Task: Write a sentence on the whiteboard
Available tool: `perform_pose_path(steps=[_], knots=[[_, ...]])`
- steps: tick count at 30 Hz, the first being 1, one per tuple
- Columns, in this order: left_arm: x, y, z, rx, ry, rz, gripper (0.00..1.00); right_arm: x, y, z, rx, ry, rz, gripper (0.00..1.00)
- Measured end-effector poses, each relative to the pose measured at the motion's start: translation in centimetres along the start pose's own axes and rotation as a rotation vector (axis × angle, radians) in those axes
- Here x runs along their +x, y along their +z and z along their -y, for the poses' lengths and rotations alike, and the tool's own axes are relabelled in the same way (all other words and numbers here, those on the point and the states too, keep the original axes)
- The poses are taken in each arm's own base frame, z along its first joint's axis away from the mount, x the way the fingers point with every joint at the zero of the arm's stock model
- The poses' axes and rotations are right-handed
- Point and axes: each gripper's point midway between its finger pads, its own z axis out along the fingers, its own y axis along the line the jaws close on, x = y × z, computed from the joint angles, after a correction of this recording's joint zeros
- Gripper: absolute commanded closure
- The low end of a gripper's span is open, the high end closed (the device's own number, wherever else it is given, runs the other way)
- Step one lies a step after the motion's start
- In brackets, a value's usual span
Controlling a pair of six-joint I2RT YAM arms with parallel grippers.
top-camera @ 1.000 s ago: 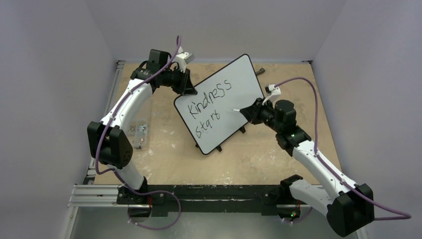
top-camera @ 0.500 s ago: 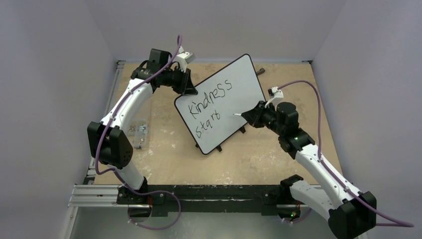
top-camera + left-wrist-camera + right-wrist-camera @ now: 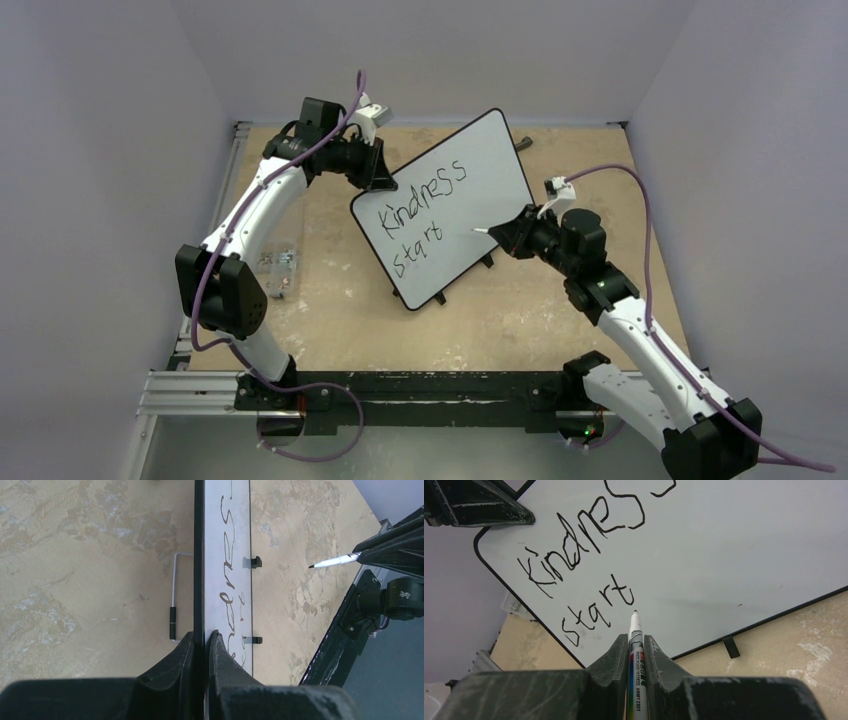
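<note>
The whiteboard [image 3: 470, 190] stands tilted on the table, black rim and small black feet. It bears black handwriting in two lines, "Kindness" over "start" [image 3: 418, 246], also plain in the right wrist view [image 3: 596, 607]. My left gripper [image 3: 378, 178] is shut on the board's top-left edge; the left wrist view shows the rim [image 3: 199, 580] pinched between its fingers. My right gripper [image 3: 508, 232] is shut on a white marker [image 3: 634, 650], whose tip [image 3: 474, 229] hovers just right of "start", a little off the surface.
A metal stand wire [image 3: 173, 595] lies on the table behind the board. Small clear items [image 3: 277, 260] lie at the table's left edge. A black bar [image 3: 420, 392] runs along the near edge.
My right arm has drawn back slightly to the right and down, so the marker tip sits a little further from the "t" of "start". The left arm and board have not moved.
</note>
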Motion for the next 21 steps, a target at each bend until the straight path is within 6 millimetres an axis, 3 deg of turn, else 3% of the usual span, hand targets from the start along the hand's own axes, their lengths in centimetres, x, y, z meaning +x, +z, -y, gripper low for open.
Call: perform_pose_path(steps=[21], knots=[[0.0,0.1,0.3,-0.002,0.01,-0.006,1.0,1.2,1.6,0.3,-0.077,-0.06,0.031,1.0]])
